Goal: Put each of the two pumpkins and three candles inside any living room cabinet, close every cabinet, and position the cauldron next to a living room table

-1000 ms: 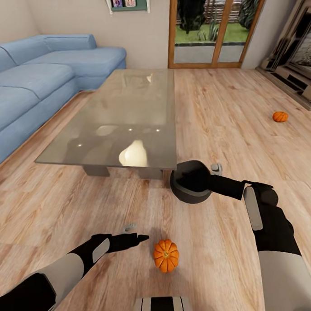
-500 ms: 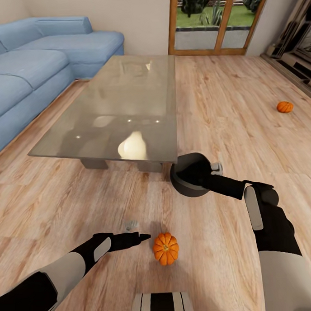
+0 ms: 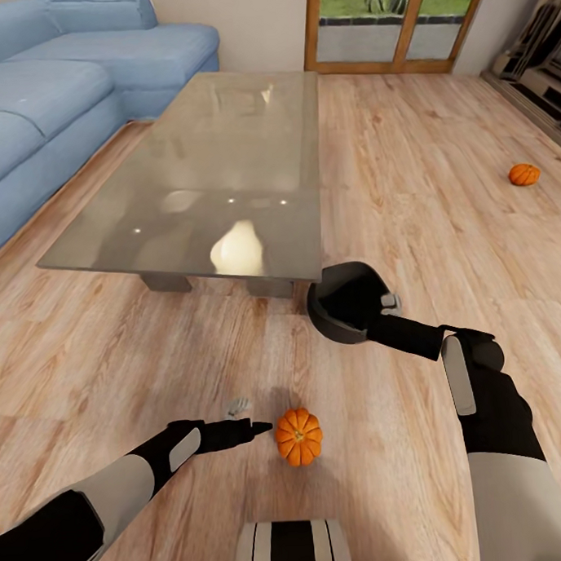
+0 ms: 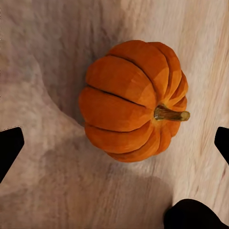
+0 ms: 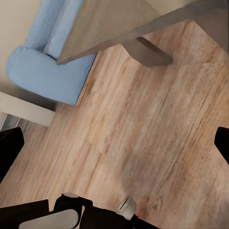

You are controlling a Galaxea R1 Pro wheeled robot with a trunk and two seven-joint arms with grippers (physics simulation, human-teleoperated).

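Blue sofa (image 3: 52,86) along one wall; wood-framed glass door (image 3: 392,23) (garden beyond); plank floor (image 3: 441,224).

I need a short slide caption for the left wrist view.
Open left gripper above an orange pumpkin on the wooden floor.

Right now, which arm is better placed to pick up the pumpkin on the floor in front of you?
Left. The left gripper is open beside the near pumpkin, which sits between its fingertips in the wrist view. The right gripper is over by the cauldron.
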